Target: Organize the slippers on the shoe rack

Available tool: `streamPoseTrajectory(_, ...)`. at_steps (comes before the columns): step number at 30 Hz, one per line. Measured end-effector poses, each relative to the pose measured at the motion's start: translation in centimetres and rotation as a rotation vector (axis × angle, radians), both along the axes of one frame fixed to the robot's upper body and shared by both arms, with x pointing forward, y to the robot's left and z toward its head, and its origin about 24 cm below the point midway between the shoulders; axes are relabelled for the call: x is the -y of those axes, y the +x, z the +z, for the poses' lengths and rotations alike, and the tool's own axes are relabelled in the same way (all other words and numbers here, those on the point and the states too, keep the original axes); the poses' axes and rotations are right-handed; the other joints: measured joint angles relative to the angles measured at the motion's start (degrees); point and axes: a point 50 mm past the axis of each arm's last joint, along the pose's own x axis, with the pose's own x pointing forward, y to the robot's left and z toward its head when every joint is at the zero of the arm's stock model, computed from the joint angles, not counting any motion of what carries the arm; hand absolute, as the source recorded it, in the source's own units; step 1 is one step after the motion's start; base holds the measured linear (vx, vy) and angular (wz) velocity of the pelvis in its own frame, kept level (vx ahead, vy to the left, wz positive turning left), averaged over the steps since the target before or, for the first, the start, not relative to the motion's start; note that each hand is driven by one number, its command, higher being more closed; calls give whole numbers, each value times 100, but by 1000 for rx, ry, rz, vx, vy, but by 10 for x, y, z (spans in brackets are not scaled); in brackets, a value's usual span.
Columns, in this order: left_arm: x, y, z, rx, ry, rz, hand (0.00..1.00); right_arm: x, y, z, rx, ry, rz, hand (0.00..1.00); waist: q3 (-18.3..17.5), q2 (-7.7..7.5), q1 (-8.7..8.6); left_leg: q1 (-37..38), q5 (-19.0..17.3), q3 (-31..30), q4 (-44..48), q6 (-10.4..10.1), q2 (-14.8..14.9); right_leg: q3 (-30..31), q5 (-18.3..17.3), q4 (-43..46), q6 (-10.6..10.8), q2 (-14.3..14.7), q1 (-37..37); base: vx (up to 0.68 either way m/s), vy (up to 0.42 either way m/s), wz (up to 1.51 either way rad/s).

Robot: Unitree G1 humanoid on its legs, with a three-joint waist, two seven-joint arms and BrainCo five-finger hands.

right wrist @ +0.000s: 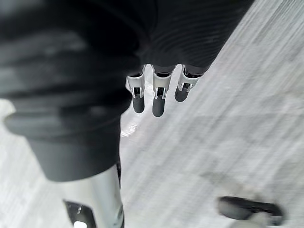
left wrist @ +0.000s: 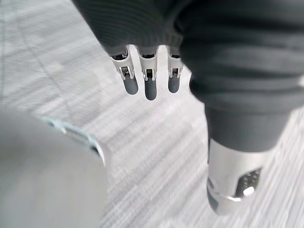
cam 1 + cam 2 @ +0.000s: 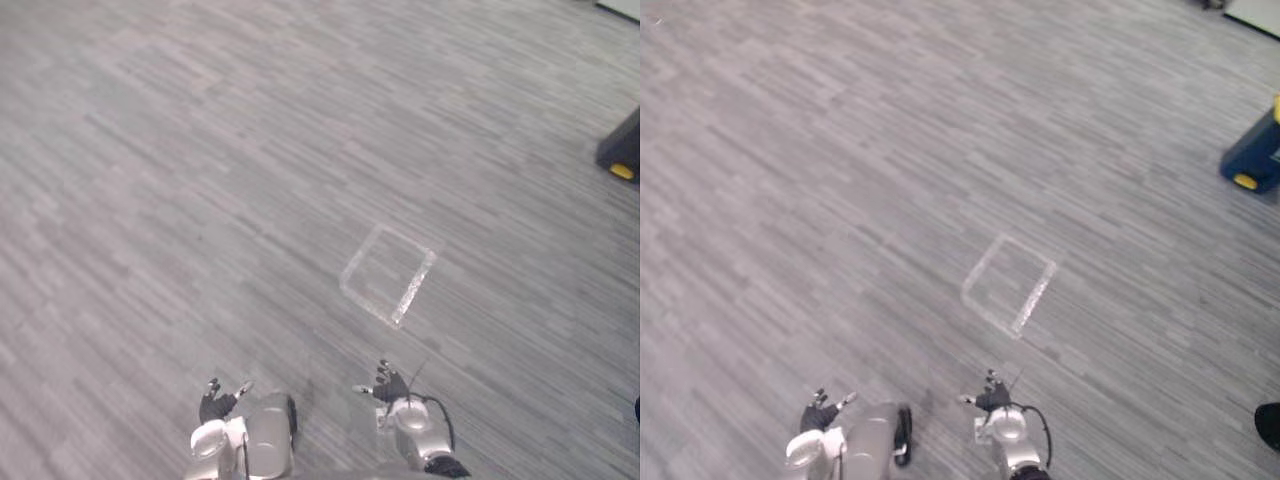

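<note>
Left hand (image 2: 150,86), right hand (image 1: 159,102) — relaxed, taped square (image 3: 415,288)

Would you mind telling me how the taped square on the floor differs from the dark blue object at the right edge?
The taped square is a pale, flat outline with bare grey floor inside it; the dark blue object is solid and raised, with a yellow part at its base. The taped square lies whole near mid-view; the dark blue object is cut off by the right edge. Both rest on the grey floor.
</note>
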Motion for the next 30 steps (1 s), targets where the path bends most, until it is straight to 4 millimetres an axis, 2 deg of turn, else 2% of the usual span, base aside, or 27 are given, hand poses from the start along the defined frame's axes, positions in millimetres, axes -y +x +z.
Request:
streamPoseTrajectory(2,-1,-8,-4,-38,1,-5,0,-1,-6,-2,-13,1,8,0,-14,26,-155,560,-40,183,-566,-63,30,-656,-234,-98,-142,-4,-473,380,84,-38)
streamPoseTrajectory(3,-2,-10,-5,-49,5,-7,0,0,-7,-3,-15,2,8,0,-11,16,-172,813,-42,297,-812,-108,40,-1020,-332,-398,-176,-3,-726,365,27,-52)
streamPoseTrajectory(4,-3,-12,-7,-63,4,-8,0,1,-4,-1,-2,-15,24,0,-7,11,-193,1117,-21,482,-1044,-144,78,-1523,-428,-1081,-183,71,-974,475,10,-69)
streamPoseTrajectory(6,-1,-14,-8,-76,5,-22,0,5,-3,-2,-5,-37,40,0,-6,28,-254,1460,-11,730,-1375,-166,95,-2247,-300,-2637,-271,313,-1125,393,-12,-50)
streamPoseTrajectory(8,0,-16,-9,-92,15,-51,0,6,-1,-2,-9,-43,49,0,-11,26,-307,1750,-19,847,-1632,-363,23,-2649,212,-3924,-360,593,-1112,509,-52,-16)
streamPoseTrajectory(9,-1,-16,-9,-96,26,-70,0,6,-3,-4,-21,-43,52,0,-51,-48,-308,1962,-53,761,-1778,-496,-130,-2601,777,-4387,-739,716,-1110,548,-85,-5)
streamPoseTrajectory(10,0,-16,-10,-100,25,-79,0,8,-3,-3,-20,-49,52,0,-57,-50,-330,2030,-84,675,-1766,-551,-133,-2474,980,-4356,-1182,778,-1109,556,-81,-21)
streamPoseTrajectory(11,9,-17,-12,-111,1,-85,0,15,1,-2,-13,-68,54,0,-142,258,-321,2075,-82,509,-1664,-702,90,-2506,711,-4104,-1145,916,-1107,541,-109,-26)
streamPoseTrajectory(12,15,-20,-13,-114,-13,-89,0,18,0,-2,-13,-72,45,0,-183,386,-380,2022,-6,352,-1223,-821,193,-2529,406,-3964,-1093,1014,-1057,435,-86,-32)
streamPoseTrajectory(13,16,-20,-14,-114,-17,-86,0,19,0,-2,-9,-72,40,0,-182,440,-411,1922,27,271,-863,-877,293,-2513,290,-3952,-1073,1082,-989,520,-150,-35)
streamPoseTrajectory(14,19,-19,-14,-110,-31,-76,0,19,0,-1,-6,-70,35,0,-160,565,-438,1536,314,107,354,-809,600,-2407,120,-4018,-1066,1336,-729,497,-110,-65)
streamPoseTrajectory(15,20,-18,-13,-100,-34,-69,0,17,-3,-2,-12,-63,34,0,-157,614,-413,1060,1111,-79,1629,-642,864,-2186,-1,-4185,-1079,1554,-442,598,-97,-98)
streamPoseTrajectory(16,19,-16,-11,-86,-33,-73,0,12,-6,-3,-13,-47,30,0,-154,627,-364,748,1205,-174,2471,-669,1017,-1974,-132,-4275,-1114,1715,-225,498,13,-101)
streamPoseTrajectory(17,19,-15,-10,-79,-34,-75,0,10,-8,-3,-13,-42,22,0,-143,608,-340,553,1042,-174,2862,-661,1079,-1829,-209,-4279,-1126,1773,-101,501,45,-120)
streamPoseTrajectory(18,14,-11,-8,-63,-14,-84,0,5,-8,-3,-16,-26,16,0,-105,465,-299,75,700,-222,3251,-596,1031,-1441,-385,-4319,-1080,1795,199,497,36,-106)
streamPoseTrajectory(20,11,-7,-4,-37,-1,-82,0,4,-15,-6,-42,-24,9,0,-113,347,-239,-407,388,-368,2847,-555,820,-955,-384,-4477,-971,1783,524,487,72,-139)
streamPoseTrajectory(21,12,-4,-2,-19,-1,-81,0,6,-16,-7,-48,-26,2,0,-117,333,-142,-634,219,-506,2277,-550,692,-622,-386,-4525,-956,1773,673,461,141,-145)
streamPoseTrajectory(22,12,-3,-1,-11,-1,-80,0,6,-16,-7,-50,-26,-3,0,-108,335,-121,-746,176,-595,1945,-545,613,-492,-389,-4561,-943,1754,757,442,211,-142)
streamPoseTrajectory(23,12,0,0,1,-3,-74,0,4,-16,-7,-50,-23,-3,0,-83,310,-104,-907,160,-889,1186,-550,402,-213,-443,-4621,-818,1656,927,435,271,-110)
streamPoseTrajectory(24,11,0,1,4,-4,-67,0,4,-16,-7,-50,-21,-7,0,-59,262,-102,-1046,211,-1223,611,-588,198,-14,-517,-4617,-698,1554,983,523,368,-126)
streamPoseTrajectory(25,12,0,1,7,-7,-62,0,3,-16,-7,-52,-20,-13,0,-55,259,-97,-1071,510,-1777,-269,-691,-56,232,-656,-4595,-471,1421,1060,416,342,-98)
streamPoseTrajectory(26,14,-1,0,3,-14,-60,0,4,-17,-7,-53,-22,-13,0,-78,313,-98,-1033,753,-2040,-749,-757,-91,373,-758,-4562,-342,1412,1046,392,385,-122)
streamPoseTrajectory(27,13,-2,-1,3,-18,-47,0,3,-19,-9,-68,-22,-11,0,-88,339,-74,-883,1420,-1935,-760,-793,-144,717,-951,-4423,-81,1327,1115,370,396,-99)
streamPoseTrajectory(28,10,-3,-1,0,-9,-49,0,1,-19,-10,-71,-19,11,0,-145,232,-79,-833,1268,-1733,-724,-710,-200,805,-911,-4436,-93,1191,1124,359,381,-93)
streamPoseTrajectory(30,9,-3,-1,-1,-5,-46,0,-1,-21,-10,-74,-10,-3,0,-207,164,-57,-810,857,-1451,-412,-570,-239,919,-811,-4377,-23,1042,1124,331,318,-72)
